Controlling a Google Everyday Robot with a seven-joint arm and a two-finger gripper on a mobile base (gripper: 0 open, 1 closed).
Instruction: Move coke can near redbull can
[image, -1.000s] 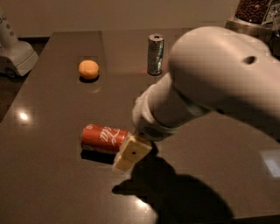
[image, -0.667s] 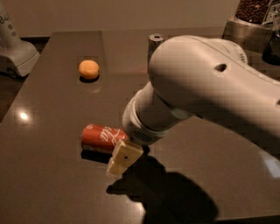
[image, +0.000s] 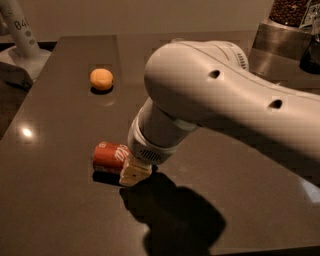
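Note:
The coke can (image: 109, 156), red with white script, lies on its side on the dark table (image: 55, 210), left of centre. My gripper (image: 134, 172) is down at the can's right end, with a pale finger (image: 135, 174) against it; the wrist covers that end of the can. The redbull can is hidden behind my arm (image: 225, 110).
A round orange fruit (image: 101, 79) sits at the back left. A white appliance base (image: 22, 45) stands at the far left edge. A metal container (image: 287, 47) with dark contents stands at the back right.
My arm has swung left and lower, now covering the redbull can. The gripper has moved in over the coke can's right end. The can has not moved.

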